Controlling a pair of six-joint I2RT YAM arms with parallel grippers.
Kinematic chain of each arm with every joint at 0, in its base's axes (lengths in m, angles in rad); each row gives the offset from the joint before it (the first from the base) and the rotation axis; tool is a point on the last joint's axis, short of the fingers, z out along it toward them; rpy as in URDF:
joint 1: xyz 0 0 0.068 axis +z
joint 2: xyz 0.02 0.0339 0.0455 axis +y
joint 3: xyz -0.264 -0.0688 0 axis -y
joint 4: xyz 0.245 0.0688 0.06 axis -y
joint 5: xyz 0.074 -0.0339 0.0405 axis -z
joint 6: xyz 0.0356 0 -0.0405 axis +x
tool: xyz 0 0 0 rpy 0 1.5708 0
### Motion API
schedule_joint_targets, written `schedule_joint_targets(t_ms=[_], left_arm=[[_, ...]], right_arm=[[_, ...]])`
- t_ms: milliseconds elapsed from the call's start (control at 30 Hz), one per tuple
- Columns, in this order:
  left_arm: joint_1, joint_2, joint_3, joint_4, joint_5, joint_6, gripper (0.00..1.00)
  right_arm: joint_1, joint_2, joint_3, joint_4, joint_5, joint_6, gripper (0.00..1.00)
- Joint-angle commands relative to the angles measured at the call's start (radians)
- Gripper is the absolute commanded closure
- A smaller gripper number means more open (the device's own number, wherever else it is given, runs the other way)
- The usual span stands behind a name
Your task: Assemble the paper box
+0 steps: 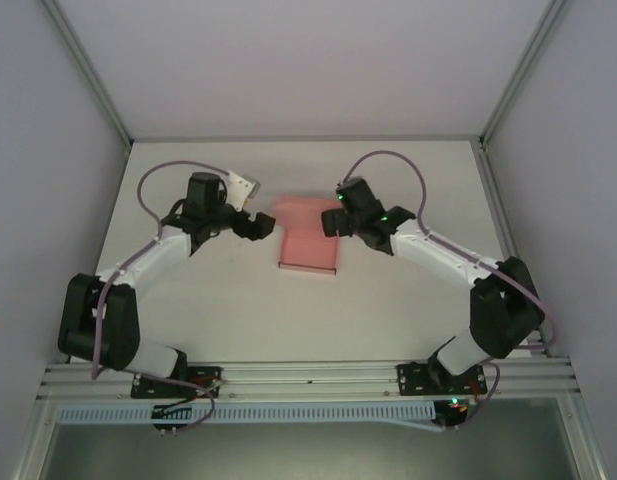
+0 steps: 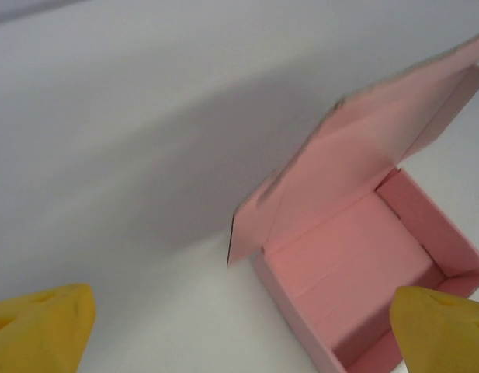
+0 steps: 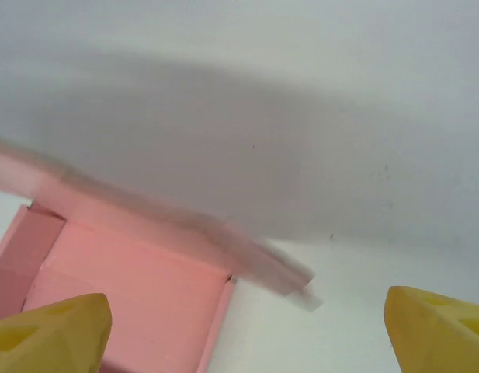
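Top external: paper box (image 1: 308,245) sits mid on the table (image 1: 308,320), between the two grippers. Tray is formed, walls up, opening facing up. Lid (image 1: 298,207) is hinged on the far edge and raised (not shut). Left gripper (image 1: 260,225) is just beside the box's left wall, toward the far end. Right gripper (image 1: 331,222) is at the right wall, far end. Whether either one touches the card, can't tell from this height.

Left wrist: yellow fingertips (image 2: 39,326) spread wide and gripping nothing, so released. Between them are table surface and the near corner of the tray. The right-hand tip overlaps the tray opening in frame (contact or not, can't tell). Lid leans up and away from the tray, with a side flap hanging off its left end. Its top edge is fairly sharp.

Right wrist: fingertips (image 3: 46,332) also wide apart, gripping nothing, released. A tray corner shows lower left, just above the left tip. The lid edge runs across the frame as a blurred pink strip, with white table past it.
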Motion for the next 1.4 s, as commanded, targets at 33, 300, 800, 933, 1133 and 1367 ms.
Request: schedule_joint_targets(t_ms=[33,300,800,933,1133,1367], left_arm=[[-0.005,0.136,0.160,-0.129,0.119,0.164,0.12],[-0.016,0.262,0.276,-0.225,0.181,0.263,0.30],[-0.106,0.263,0.302,-0.200,-0.014,0.177,1.00],[-0.174,0.210,0.274,-0.135,-0.270,0.024,1.00],[-0.231,0.129,0.216,-0.035,-0.484,-0.256,1.00],[-0.241,0.108,0.080,0.246,-0.528,-0.480,1.00]], right_arm=[[-0.103,0.010,-0.001,0.072,-0.308,-0.226,0.16],[-0.175,0.111,0.078,0.007,-0.451,-0.324,0.40],[-0.162,0.089,0.084,-0.033,-0.351,-0.328,0.94],[-0.106,0.066,0.080,0.019,-0.181,-0.276,0.97],[-0.030,0.078,0.081,0.175,0.119,-0.049,1.00],[-0.003,0.111,-0.028,0.509,0.200,0.256,1.00]])
